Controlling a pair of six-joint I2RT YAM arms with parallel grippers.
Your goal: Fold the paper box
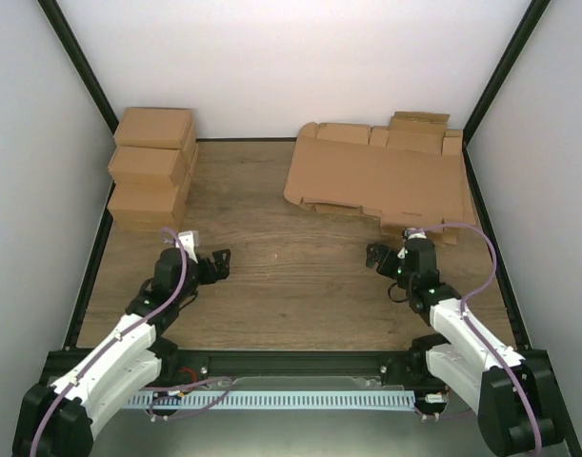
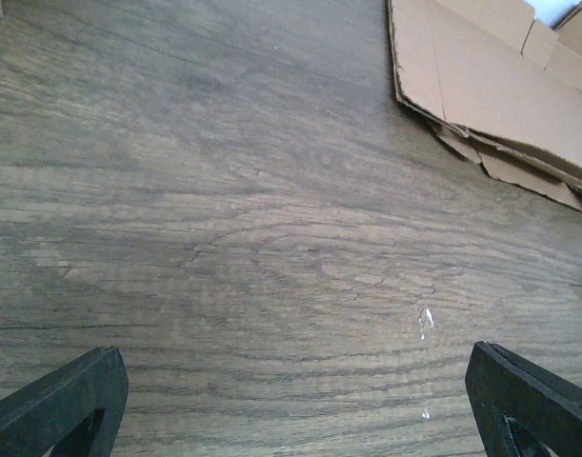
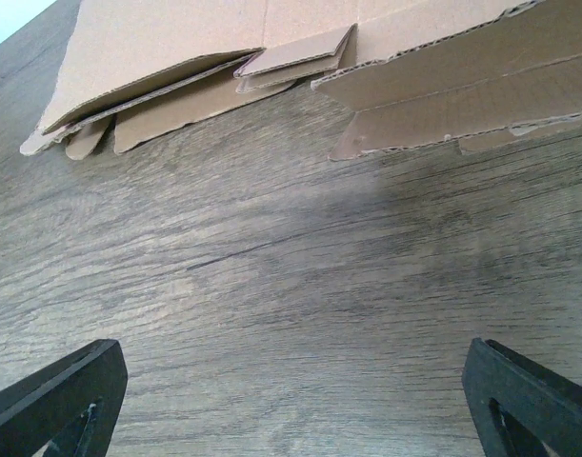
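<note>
Paper box [image 1: 376, 178]: flat, unfolded, top sheet of the pile [image 3: 167, 114] at the surface's [image 1: 291, 295] far right. Left hand [image 1: 212, 265], right hand [image 1: 382, 259]: both wide open, empty. Lift only that top sheet by its near edge.

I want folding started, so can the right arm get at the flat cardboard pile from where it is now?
Probably yes. The right pincer stands open facing the cardboard pile at its near edge, with only bare table between them.
</note>
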